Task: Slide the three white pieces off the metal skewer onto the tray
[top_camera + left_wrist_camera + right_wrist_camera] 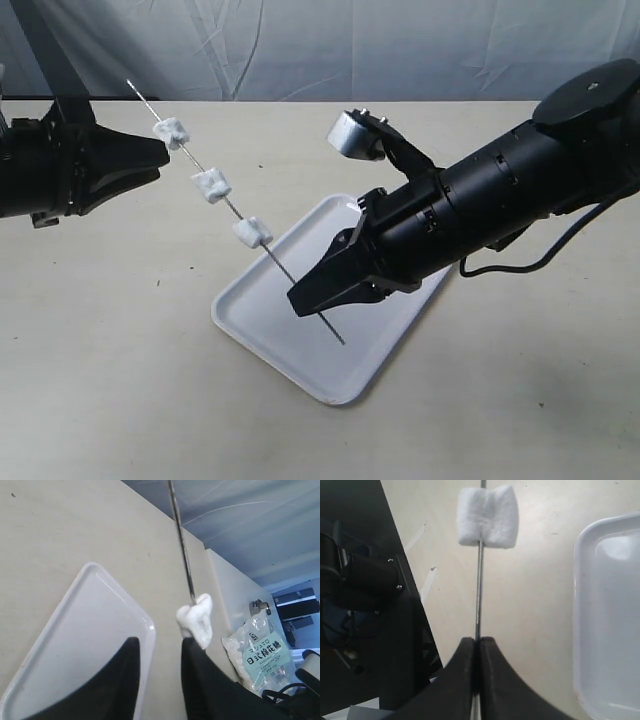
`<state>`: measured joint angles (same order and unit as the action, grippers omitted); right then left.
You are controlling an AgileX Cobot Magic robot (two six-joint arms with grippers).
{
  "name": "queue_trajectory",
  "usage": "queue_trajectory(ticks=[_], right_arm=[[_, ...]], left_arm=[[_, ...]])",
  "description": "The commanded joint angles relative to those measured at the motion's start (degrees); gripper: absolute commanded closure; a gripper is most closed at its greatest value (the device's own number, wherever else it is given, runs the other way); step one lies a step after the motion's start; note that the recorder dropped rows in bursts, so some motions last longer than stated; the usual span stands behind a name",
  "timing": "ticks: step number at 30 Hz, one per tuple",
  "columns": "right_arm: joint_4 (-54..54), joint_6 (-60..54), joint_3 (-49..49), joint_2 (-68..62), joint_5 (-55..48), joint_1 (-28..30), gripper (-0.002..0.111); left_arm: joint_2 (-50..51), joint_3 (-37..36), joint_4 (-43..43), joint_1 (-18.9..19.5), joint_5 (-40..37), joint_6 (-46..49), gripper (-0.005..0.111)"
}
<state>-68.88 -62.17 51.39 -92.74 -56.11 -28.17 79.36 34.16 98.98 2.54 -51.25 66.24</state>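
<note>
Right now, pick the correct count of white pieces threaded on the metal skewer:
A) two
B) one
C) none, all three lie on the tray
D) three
D: the three white pieces all sit spaced along the metal skewer, nothing lies on the tray, and the right gripper has its fingers shut on the skewer below them.

White pieces (211, 186), silver-grey skewer (280, 266), glossy white tray (285, 345); black left gripper (163, 150) and right gripper (300, 300); beige table (120, 380); blue-grey backdrop (300, 50).
</note>
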Motion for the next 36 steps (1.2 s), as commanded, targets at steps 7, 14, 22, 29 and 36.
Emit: queue_trajectory(ticks=[7,14,22,29,36], right_arm=[[0.5,-0.8,0.3,0.6,-1.3,0.0,0.109],[-0.5,-1.1,0.3,0.6,-2.0,0.0,0.109],[-1.5,-1.2,0.3,0.6,-2.2,0.0,0.109],[1.1,-0.7,0.3,0.6,-4.1,0.0,0.109],[8.6,3.7,0.3,0.6,-4.1,0.0,0.109]], left_arm=[[0.0,4.6,1.0,-0.4,-1.2,-1.4,0.078],[0.0,4.6,1.0,-0.4,-0.2,-2.3,0.078],[0.0,4.6,1.0,-0.4,-2.9,-3.2,0.106],[0.0,6.4,1.0,-0.4,6.1,-3.2,0.106],[0.0,11.1,1.0,-0.4,11.5,-3.2,0.106]])
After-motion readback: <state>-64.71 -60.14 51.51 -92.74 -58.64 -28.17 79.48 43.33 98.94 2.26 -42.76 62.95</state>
